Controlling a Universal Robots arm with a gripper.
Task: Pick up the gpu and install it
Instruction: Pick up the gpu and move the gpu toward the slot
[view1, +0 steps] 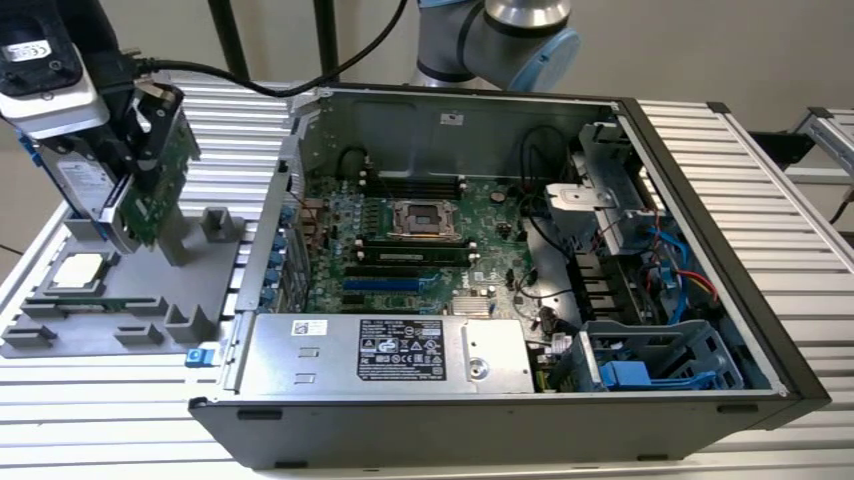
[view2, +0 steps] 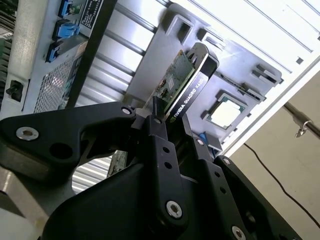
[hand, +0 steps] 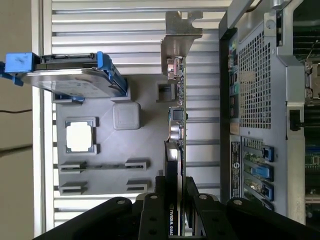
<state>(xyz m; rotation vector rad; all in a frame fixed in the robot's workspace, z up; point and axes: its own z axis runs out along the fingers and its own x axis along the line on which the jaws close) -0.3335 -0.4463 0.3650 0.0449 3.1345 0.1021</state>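
GPU (view2: 181, 85), on edge, clamped tight between the gripper's (view2: 170, 122) jaws, along the gray tray's (hand: 147, 107) edge nearest the computer case (view1: 467, 432).

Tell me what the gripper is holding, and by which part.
The gripper clamps the gpu across both faces, near the middle of its long upper edge.

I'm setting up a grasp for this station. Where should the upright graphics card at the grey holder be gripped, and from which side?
Grip its free upper edge, coming down from above. The graphics card stands on edge at the grey holder, so both flat faces are open to a pinch across its thin width. The gripper is closed on it just so.
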